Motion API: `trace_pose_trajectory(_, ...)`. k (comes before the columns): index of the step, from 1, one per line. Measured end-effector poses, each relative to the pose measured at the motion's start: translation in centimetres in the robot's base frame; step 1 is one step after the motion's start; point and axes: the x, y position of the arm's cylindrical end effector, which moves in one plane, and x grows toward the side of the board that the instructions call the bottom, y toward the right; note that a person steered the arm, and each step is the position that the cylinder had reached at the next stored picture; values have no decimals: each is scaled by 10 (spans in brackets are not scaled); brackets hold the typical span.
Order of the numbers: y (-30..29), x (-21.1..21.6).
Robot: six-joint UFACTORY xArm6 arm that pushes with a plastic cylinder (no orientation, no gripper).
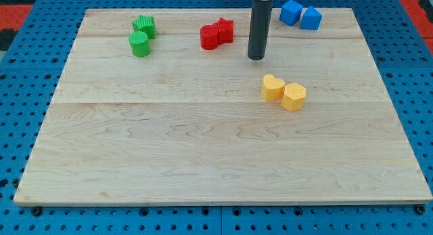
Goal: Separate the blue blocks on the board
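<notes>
Two blue blocks sit touching at the view's top right: a blue block (291, 12) on the left and a blue triangular block (311, 18) on the right. My tip (256, 57) rests on the wooden board (203, 147), below and to the left of the blue pair, well apart from them. It stands right of the red blocks and above the yellow blocks.
Two red blocks (216, 34) touch at the top middle. A green star block (144, 26) and a green cylinder (140, 44) sit at the top left. A yellow heart (272, 88) and a yellow hexagon (293, 97) touch right of centre.
</notes>
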Motion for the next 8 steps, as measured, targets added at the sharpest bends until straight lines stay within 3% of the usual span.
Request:
trace_pose_trajectory(4,0,22)
trace_pose_trajectory(6,178,-18)
trace_pose_trajectory(7,174,-102)
trace_pose_trajectory(8,196,-136)
